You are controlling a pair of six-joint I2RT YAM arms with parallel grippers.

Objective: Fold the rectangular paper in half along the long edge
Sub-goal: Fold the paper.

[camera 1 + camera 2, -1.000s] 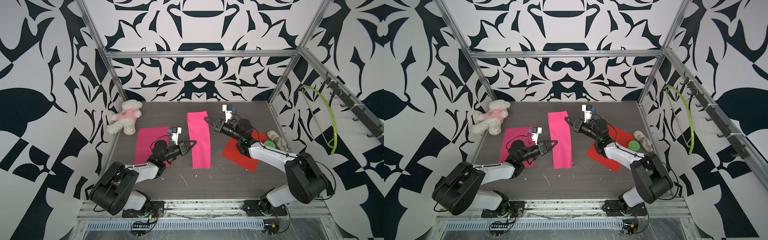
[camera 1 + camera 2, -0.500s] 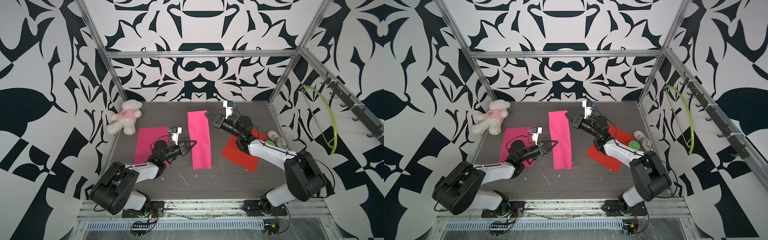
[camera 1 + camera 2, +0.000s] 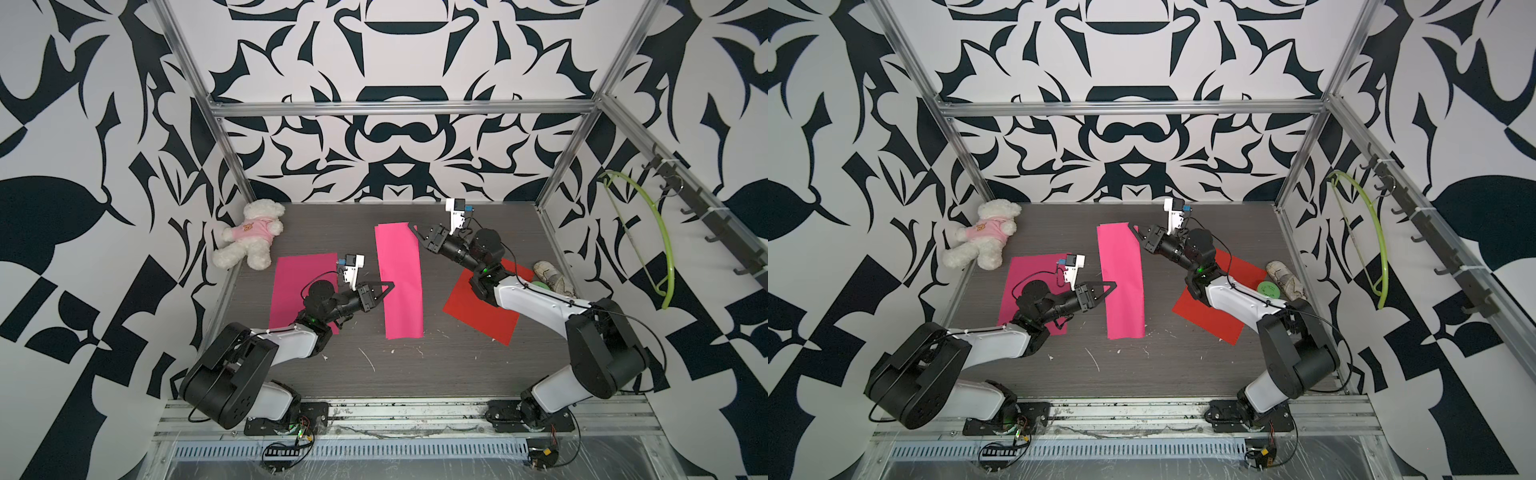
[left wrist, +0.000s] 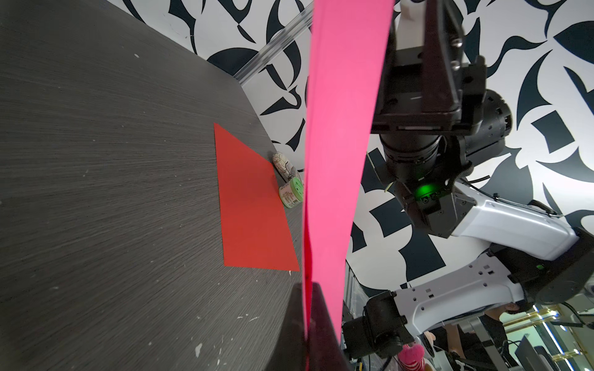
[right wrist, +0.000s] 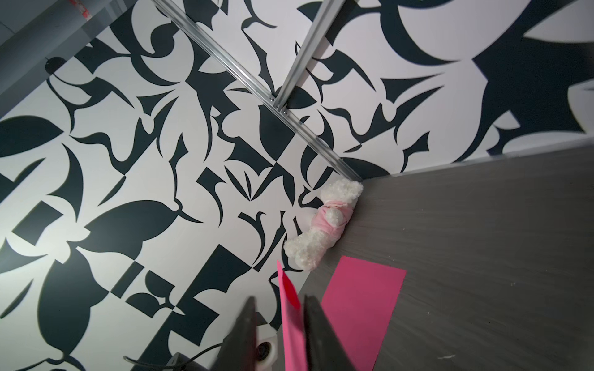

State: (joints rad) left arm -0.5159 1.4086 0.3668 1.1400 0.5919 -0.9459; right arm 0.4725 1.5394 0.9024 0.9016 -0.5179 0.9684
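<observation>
The pink rectangular paper (image 3: 401, 286) (image 3: 1123, 286) lies lengthwise in the middle of the table in both top views. My left gripper (image 3: 390, 285) (image 3: 1112, 284) is shut on its left long edge, and the left wrist view shows the sheet (image 4: 340, 128) rising edge-on from the pinched jaws (image 4: 309, 321). My right gripper (image 3: 414, 231) (image 3: 1136, 231) is at the far right corner. In the right wrist view the paper's corner (image 5: 291, 321) stands between the blurred fingers of that gripper (image 5: 279, 300), which are open around it.
A darker magenta sheet (image 3: 297, 286) (image 5: 360, 308) lies flat under my left arm. A red sheet (image 3: 482, 309) (image 4: 250, 205) lies under my right arm, with a green-lidded jar (image 3: 540, 286) beside it. A teddy bear (image 3: 249, 235) sits in the far left corner.
My right gripper has edged up to the paper's far right corner and its jaws are still open around it. The left gripper has stayed shut on the left edge.
</observation>
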